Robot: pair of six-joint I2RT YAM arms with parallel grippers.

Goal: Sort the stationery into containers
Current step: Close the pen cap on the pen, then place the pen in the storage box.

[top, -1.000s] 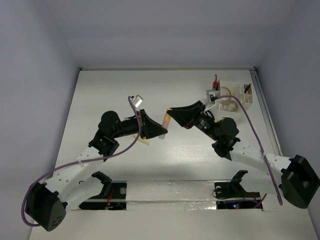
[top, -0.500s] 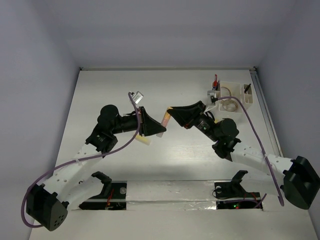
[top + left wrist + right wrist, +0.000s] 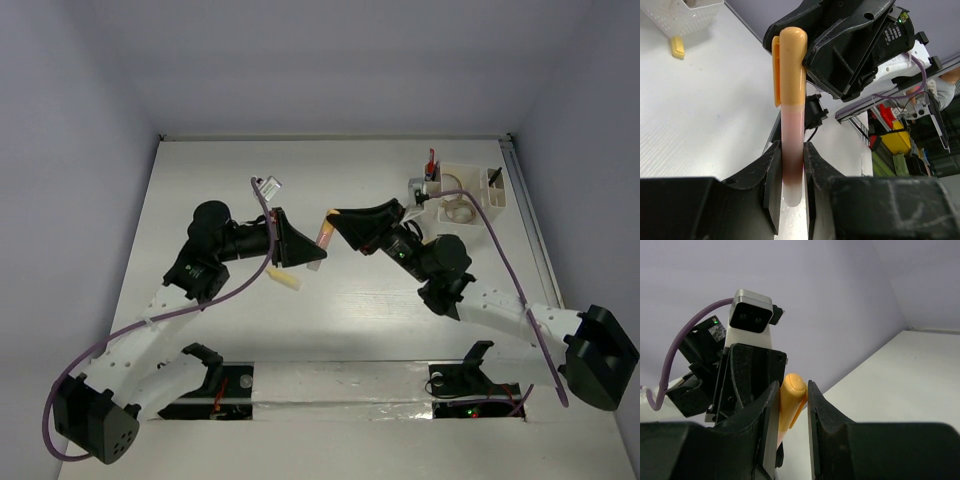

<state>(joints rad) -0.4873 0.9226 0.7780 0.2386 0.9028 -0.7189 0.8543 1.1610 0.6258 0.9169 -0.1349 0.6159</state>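
A pen (image 3: pixel 323 232) with an orange cap and a pinkish barrel hangs in the air between my two arms, above the middle of the table. My left gripper (image 3: pixel 314 252) is shut on the barrel (image 3: pixel 792 150). My right gripper (image 3: pixel 334 215) comes from the other side, and its jaws press on the orange cap (image 3: pixel 791 392). The white organiser (image 3: pixel 492 204) stands at the back right, with a tape roll (image 3: pixel 460 210) and a red pen (image 3: pixel 431 160) in it. A yellow pen (image 3: pixel 285 279) lies on the table under my left gripper.
My right wrist camera shows against the organiser's left side. In the left wrist view the organiser's perforated wall (image 3: pixel 685 12) and a yellow block (image 3: pixel 677 46) show at the upper left. A rail (image 3: pixel 528 230) runs along the table's right edge.
Both grippers and the pen between them have drifted a little to the left and toward the back. The left arm still holds the pen.
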